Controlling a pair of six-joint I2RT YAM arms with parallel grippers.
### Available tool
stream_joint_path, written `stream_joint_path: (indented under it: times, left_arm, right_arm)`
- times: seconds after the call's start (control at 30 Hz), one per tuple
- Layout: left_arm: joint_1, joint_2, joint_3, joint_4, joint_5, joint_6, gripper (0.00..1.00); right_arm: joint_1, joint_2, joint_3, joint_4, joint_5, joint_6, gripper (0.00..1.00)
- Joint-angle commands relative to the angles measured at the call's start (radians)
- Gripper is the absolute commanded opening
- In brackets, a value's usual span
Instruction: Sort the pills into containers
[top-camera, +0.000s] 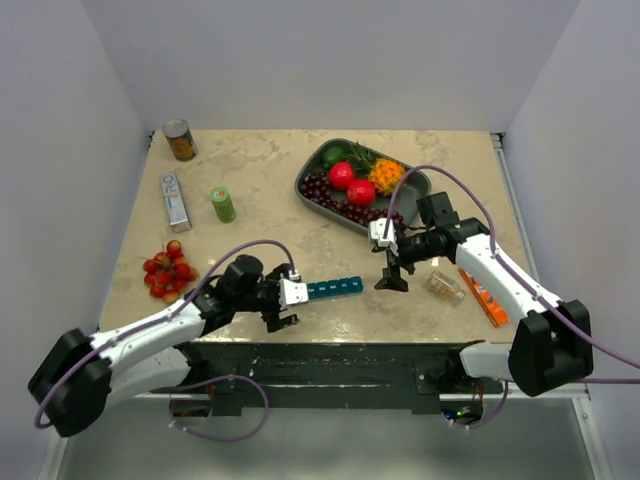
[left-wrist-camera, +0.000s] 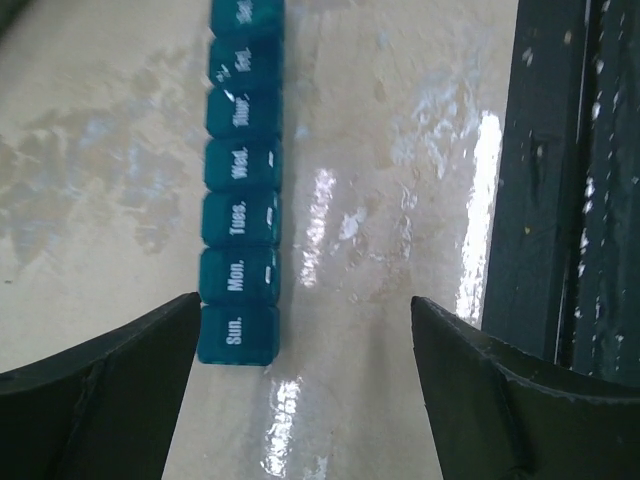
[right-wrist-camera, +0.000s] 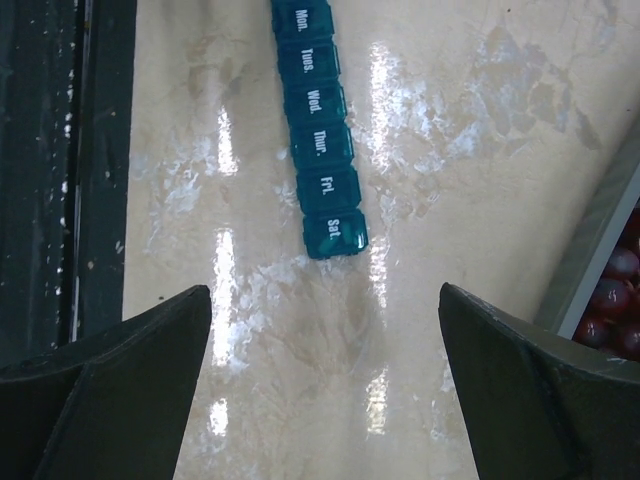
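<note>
**Fig. Organiser axis vs. the two grippers (top + both wrist views).**

- **Organiser.** The teal pill organiser lies flat on the table near the front edge. Its long axis runs L–R across the top view w/ a slight tilt, directly between the arms. All day lids look shut.
- **L arm.** The "Sun." end faces your left gripper. The jaws are spread wide and hold nothing. The Sun. cell sits just at the mouth, off-centre and hard by the finger on the left of the wrist view. You cannot tell whether it touches.
- **R arm.** The "Sat." end faces your right gripper. These jaws are also wide apart and empty. The strip is roughly on the centreline but ahead of the tips, w/ bare table between. The fruit tray edges in at that view's right.
- **Pills.** The pills stay inside the small clear bottle, which appears to lie on its side. It is just right of the R gripper, between the gripper and the flat orange box. The pieces are too small to count.
- **Judgement.** The R arm is much nearer the bottle, and the L arm is nearer the organiser. The coming move prob. turns on this: the R gripper points along the strip, while the bottle lies off to its outer side. You would need to swing outward before closing.
</note>
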Motion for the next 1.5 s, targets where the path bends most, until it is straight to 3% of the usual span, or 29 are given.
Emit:
stream_joint_path:
  times: [0.0,0.2,0.5,0.6,0.63,0.73,1.03,1.47]
  left_arm:
    - [-0.019,0.182,0.076,0.092,-0.069,0.134,0.89]
    - [-0.031,0.396,0.159,0.109,-0.149,0.180,0.83]
    - [-0.046,0.460,0.171,0.105,-0.154,0.189,0.77]
    - [-0.048,0.494,0.197,0.070,-0.142,0.198,0.65]
    - [-0.054,0.508,0.206,0.063,-0.140,0.198,0.53]
    - [-0.065,0.513,0.202,0.056,-0.142,0.206,0.37]
    - [-0.083,0.457,0.202,0.049,-0.105,0.194,0.00]
    - [-0.106,0.394,0.212,0.109,-0.028,0.059,0.00]
  right_arm:
    - [0.007,-0.022,-0.050,0.183,-0.050,0.053,0.97]
    - [0.006,-0.056,-0.111,0.242,-0.050,0.087,0.97]
    - [0.006,-0.049,-0.124,0.257,-0.058,0.090,0.97]
    - [0.007,-0.050,-0.128,0.257,-0.053,0.087,0.97]
    - [0.007,-0.053,-0.128,0.257,-0.050,0.087,0.97]
    - [0.004,-0.058,-0.131,0.253,-0.046,0.083,0.98]
    - [0.006,-0.050,-0.150,0.219,-0.053,0.014,0.98]
    - [0.096,0.005,-0.159,0.253,-0.021,0.002,0.96]
